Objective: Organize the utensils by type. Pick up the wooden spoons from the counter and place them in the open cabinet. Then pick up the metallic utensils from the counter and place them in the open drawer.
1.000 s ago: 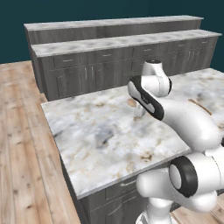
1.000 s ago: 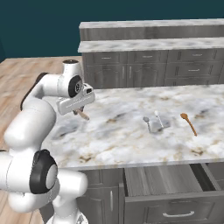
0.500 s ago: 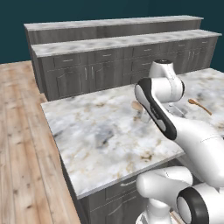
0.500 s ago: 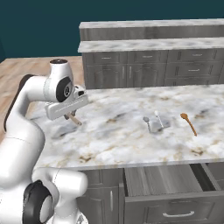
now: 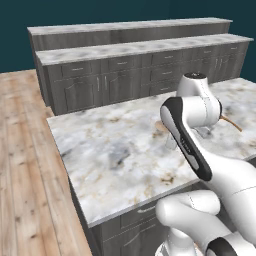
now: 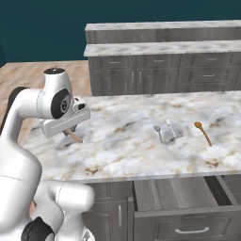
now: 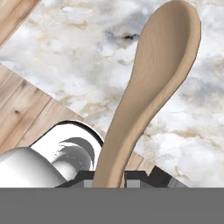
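Observation:
My gripper (image 7: 109,183) is shut on the handle of a light tan wooden spoon (image 7: 166,61), whose oval bowl points away from the hand over the marble counter (image 7: 87,65). From the right base camera, the gripper (image 6: 70,132) hovers over the counter's left end with the spoon (image 6: 74,137) hanging below it. A second wooden spoon (image 6: 203,132) lies at the counter's right, also seen from the left base camera (image 5: 231,121). Small silver metallic utensils (image 6: 164,132) lie near the counter's middle. The open drawer (image 6: 174,195) juts out below the front edge. The open cabinet is out of view.
Grey base units with a marble top (image 6: 160,49) run along the back wall. Wooden floor (image 5: 25,165) lies left of the counter (image 5: 115,150). My own white arm (image 5: 190,135) blocks part of the counter's middle in the left base view.
The arm has swung, carrying the held spoon leftward and nearer the counter's front-left corner. The spoon and metal pieces on the counter have not moved.

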